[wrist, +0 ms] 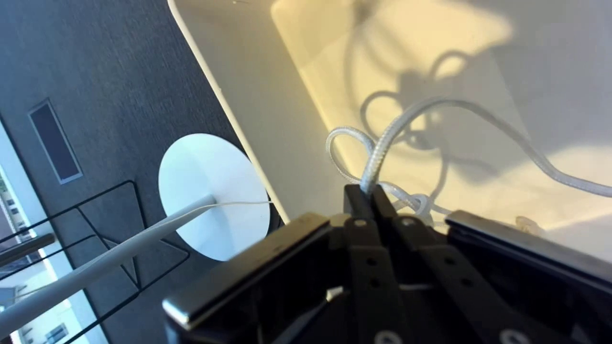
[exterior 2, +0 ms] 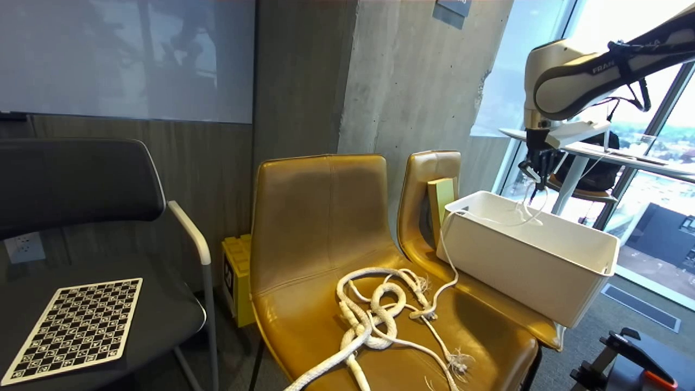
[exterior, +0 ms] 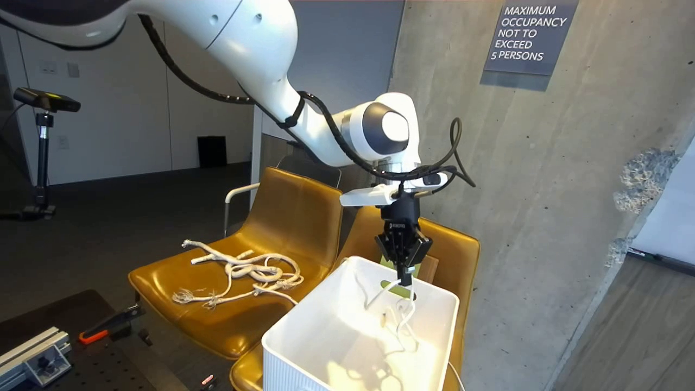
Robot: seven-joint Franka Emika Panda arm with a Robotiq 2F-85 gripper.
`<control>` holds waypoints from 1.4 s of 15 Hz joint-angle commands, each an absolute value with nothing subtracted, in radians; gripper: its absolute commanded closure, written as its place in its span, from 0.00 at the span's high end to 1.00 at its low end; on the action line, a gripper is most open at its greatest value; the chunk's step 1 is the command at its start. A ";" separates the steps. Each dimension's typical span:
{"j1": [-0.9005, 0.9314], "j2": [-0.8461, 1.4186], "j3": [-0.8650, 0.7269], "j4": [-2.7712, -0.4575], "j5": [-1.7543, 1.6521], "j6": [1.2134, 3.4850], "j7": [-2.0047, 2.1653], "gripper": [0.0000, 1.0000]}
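Across the middle of the scene, two tan chairs are being seen, a left chair (exterior: 296, 206) and a right chair (exterior: 456, 255). One white bin (exterior 2: 516, 266) is being supported on the right chair's seat, and between the bin and that chair's back one greenish board (exterior 2: 444, 195) is being glimpsed. On the left chair, one loose tangle of thick white rope (exterior 2: 326, 363) is being carried. One thin white cord (wrist: 444, 101) is being draped from inside the bin, across its rim, to the left chair.

In an exterior view alone, one yellow case (exterior 2: 237, 282) and one checked sheet (exterior 2: 81, 326) on the seat of one black chair (exterior 2: 70, 179) are being shown at the left. One wall sign (exterior: 529, 38) is being shown readably in an exterior view. In the wrist view alone, one round white table base (wrist: 229, 177) is being revealed beyond the bin's rim.

Above the bin, a gripper (wrist: 367, 191) is being seen clenched: its fingertips are being held almost together, with the cord being pinched between them and a length being arched out from the tips.
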State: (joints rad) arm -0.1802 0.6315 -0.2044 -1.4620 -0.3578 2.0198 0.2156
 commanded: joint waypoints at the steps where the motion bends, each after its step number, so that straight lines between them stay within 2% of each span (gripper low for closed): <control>1: -0.148 0.538 -0.229 -1.619 -0.375 2.114 0.245 0.35; 9: -0.059 0.291 -0.149 -1.837 -0.309 2.258 0.238 0.94; 10: -0.044 0.264 -0.128 -1.870 -0.296 2.295 0.229 0.99; 14: 0.023 0.213 -0.054 -1.947 -0.310 2.413 0.177 1.00; 21: 0.113 0.290 0.003 -1.960 -0.443 2.422 0.060 1.00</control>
